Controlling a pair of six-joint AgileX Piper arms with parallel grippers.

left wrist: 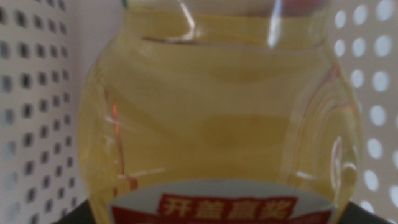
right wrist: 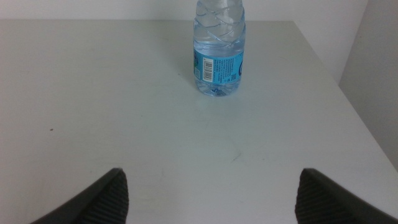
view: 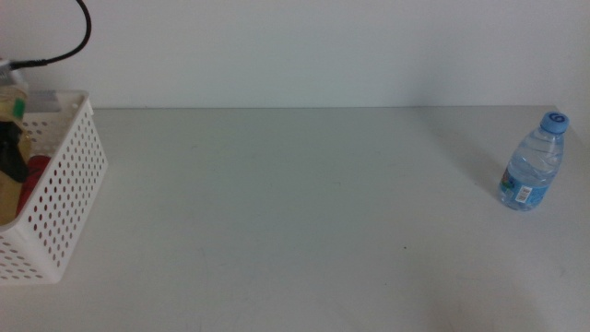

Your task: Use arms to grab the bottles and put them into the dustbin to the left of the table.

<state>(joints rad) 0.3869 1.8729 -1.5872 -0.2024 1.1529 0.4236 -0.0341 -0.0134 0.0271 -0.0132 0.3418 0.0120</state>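
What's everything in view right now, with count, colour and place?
Water bottle: one, clear bluish, blue cap, upright at the table's far right.
Juice bottle: one, yellow, inside the dustbin, filling the left wrist view.
Red item: one, in the dustbin, mostly hidden.
Dustbin: one, white, perforated, at the table's left.
Table: one, pale grey-white.
Cable: one, black, above the dustbin.
Left hand: dark, in the dustbin at the juice bottle.
Right hand: dark, open, facing the water bottle, apart from it.

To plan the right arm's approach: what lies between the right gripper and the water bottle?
Only bare table between the right gripper and water bottle, right wrist view.
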